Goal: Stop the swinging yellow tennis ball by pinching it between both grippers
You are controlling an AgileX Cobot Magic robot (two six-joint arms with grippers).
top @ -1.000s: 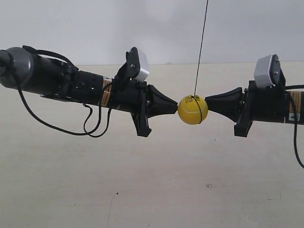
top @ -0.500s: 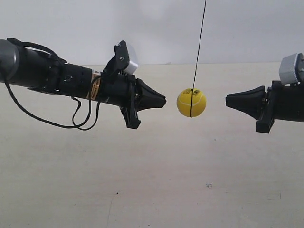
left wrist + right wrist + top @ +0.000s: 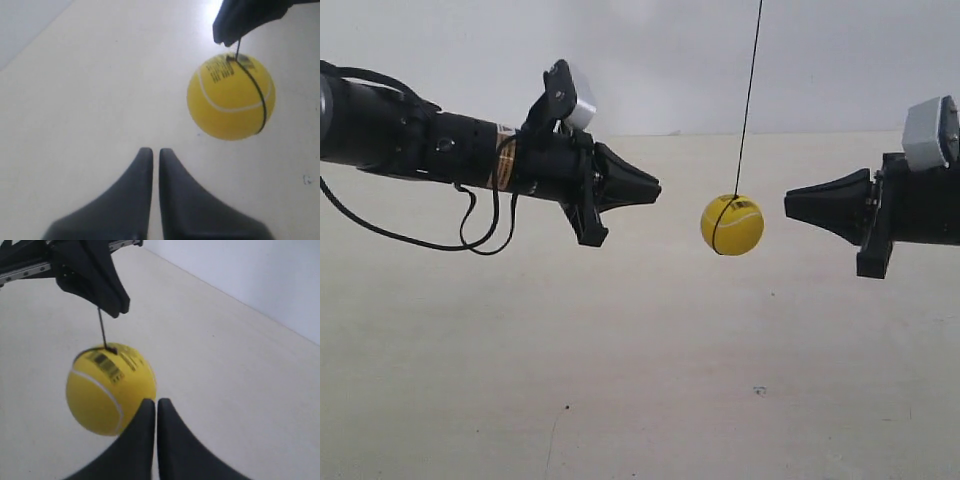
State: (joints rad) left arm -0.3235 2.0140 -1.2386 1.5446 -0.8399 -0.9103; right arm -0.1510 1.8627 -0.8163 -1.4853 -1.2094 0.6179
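Ball (image 3: 731, 225) hangs free, touching neither tip (no pinch yet). Left gripper (image 3: 151, 152) and right gripper (image 3: 151, 402) both narrowed tight, empty; I must close in.

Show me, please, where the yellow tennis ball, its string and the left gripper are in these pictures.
yellow tennis ball (image 3: 732, 225): exterior view, middle of its face.
string (image 3: 749, 90): exterior view, stretch above the ball.
left gripper (image 3: 155, 151): left wrist view, midway between the tips of its jaws.

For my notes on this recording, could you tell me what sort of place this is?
Probably a robotics lab test bench: two black robot arms face each other over a pale surface, a tennis ball hangs on a string between them, before a plain wall.
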